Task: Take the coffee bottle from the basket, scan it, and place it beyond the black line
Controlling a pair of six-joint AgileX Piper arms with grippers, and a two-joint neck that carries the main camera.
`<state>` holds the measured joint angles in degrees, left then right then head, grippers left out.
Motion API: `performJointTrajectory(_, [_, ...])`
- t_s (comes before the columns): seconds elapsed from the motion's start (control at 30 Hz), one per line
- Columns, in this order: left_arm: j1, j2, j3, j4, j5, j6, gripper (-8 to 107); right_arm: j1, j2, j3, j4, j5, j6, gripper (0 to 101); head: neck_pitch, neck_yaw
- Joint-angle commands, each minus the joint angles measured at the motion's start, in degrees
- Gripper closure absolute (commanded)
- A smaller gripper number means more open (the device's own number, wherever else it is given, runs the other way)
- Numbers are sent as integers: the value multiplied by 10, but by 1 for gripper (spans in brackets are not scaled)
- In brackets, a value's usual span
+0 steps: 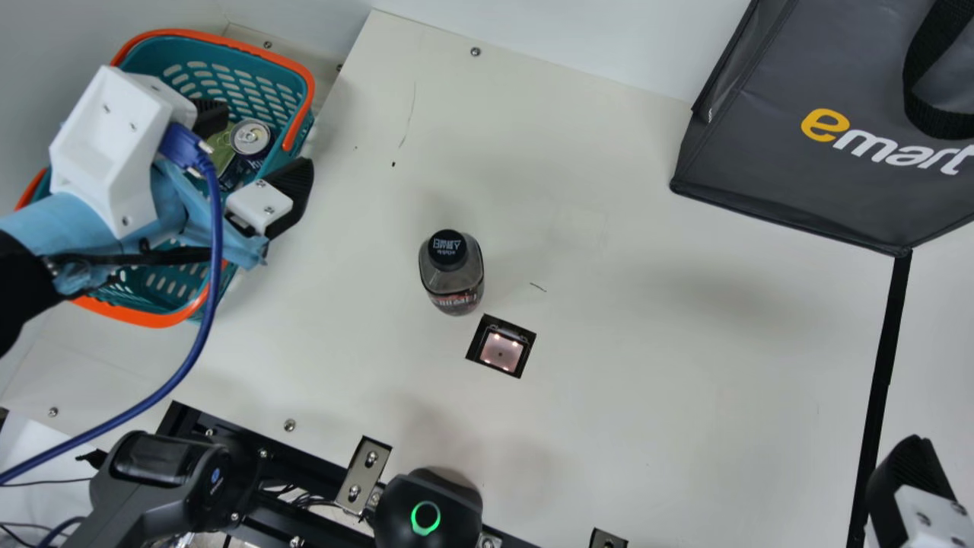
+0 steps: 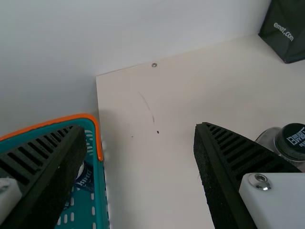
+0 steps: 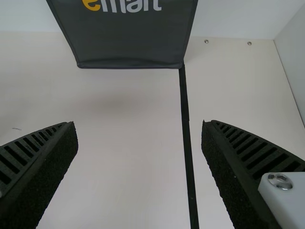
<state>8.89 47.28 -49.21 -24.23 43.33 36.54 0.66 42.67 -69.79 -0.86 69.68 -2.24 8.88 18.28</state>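
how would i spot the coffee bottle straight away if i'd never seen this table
On the cream table, look between the teal basket and the dark bag. The bottle stands beside the small black-framed scanner window; unlike the basket's cans, it has a black cap.

A pale wall (image 1: 578, 30) behind the cream table (image 1: 647, 396); perhaps floor (image 1: 46, 502) below.

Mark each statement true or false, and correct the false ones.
1. The dark bottle with a round black cap stands on the cream table. True.
2. The left pincer is shut on the bottle. False: it is open, at the teal plastic basket with the orange rim.
3. A cylindrical metal can is in the basket. True.
4. The bottle stands beyond the straight black line. False: it stands on the basket's side.
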Motion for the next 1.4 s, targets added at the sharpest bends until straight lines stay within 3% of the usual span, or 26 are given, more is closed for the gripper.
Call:
performJointTrajectory(0.0, [-6,-3,0,19,-6,-28,9,0,0,0,0,0,0,10,-10,1])
performJointTrajectory(0.2, [-27,-9,1,63,-16,-80,9,0,0,0,0,0,0,10,-10,1])
performJointTrajectory(0.7, [-76,-21,1,135,-20,-170,9,0,0,0,0,0,0,10,-10,-199])
performJointTrajectory(1.1, [-106,-30,-1,168,-15,-211,9,0,0,0,0,0,0,10,-10,-199])
performJointTrajectory(1.37, [-148,-26,-8,170,16,-224,9,0,0,0,0,1,0,10,-10,-199])
